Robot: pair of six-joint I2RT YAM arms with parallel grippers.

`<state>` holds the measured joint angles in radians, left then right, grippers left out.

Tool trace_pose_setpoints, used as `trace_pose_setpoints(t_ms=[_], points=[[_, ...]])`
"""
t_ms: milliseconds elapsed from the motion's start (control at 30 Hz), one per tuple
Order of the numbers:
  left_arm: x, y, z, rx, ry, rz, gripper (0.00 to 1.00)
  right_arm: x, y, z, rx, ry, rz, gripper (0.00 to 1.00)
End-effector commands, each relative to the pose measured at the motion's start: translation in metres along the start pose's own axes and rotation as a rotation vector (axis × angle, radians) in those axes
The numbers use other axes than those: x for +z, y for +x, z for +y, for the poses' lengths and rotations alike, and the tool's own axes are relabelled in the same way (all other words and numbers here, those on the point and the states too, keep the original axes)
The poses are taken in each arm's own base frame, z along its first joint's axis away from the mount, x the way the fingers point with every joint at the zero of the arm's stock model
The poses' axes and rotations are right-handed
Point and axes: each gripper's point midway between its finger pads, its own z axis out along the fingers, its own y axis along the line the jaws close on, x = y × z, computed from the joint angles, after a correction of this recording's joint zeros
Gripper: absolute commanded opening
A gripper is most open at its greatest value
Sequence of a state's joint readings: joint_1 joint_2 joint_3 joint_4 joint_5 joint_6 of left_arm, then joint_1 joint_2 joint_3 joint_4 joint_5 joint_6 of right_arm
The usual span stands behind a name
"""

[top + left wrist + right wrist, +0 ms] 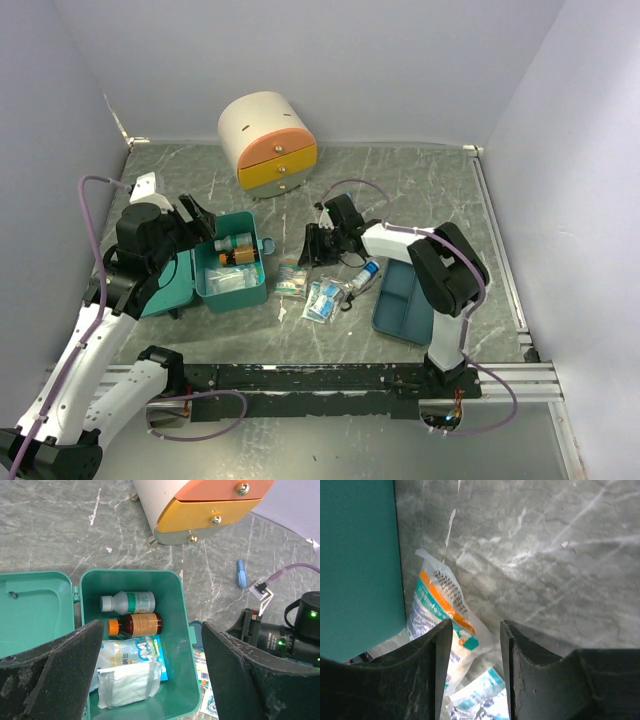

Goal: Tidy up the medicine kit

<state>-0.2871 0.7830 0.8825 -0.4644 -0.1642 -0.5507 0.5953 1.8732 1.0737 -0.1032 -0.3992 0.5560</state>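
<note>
Gaping wide, left tool (150, 630) holds nothing; right tool (472, 630) partly open.

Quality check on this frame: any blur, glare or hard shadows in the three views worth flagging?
Top external: soft even light, sharp throughout, faint shadow under the cream cabinet. Left wrist: medicine kit contents crisp, left fingers dark and slightly soft. Right wrist: sachet print mildly blurred, kit wall a flat teal patch; no strong glare anywhere.
</note>
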Motion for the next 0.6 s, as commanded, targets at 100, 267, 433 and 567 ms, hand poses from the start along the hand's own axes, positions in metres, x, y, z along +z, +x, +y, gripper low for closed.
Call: trace_pose_setpoints(t_ms=[100,267,433,567], points=[[-0.002,-0.009,-0.012,0.013,0.060,-0.025,0.90,0.018,-0.011,0.012,-0.069,-0.071,0.011,0.25],[-0.006,-0.013,-0.035,0.030,0.181,-0.030,0.87,0.013,-0.033,0.005,-0.111,0.002,-0.076,0.01],[-0.006,-0.021,-0.052,0.059,0.268,-0.047,0.88,-0.013,-0.058,0.022,-0.207,-0.002,-0.173,0.00],[-0.007,-0.029,-0.071,0.065,0.354,-0.066,0.88,-0.054,-0.087,0.044,-0.330,-0.009,-0.286,0.00]])
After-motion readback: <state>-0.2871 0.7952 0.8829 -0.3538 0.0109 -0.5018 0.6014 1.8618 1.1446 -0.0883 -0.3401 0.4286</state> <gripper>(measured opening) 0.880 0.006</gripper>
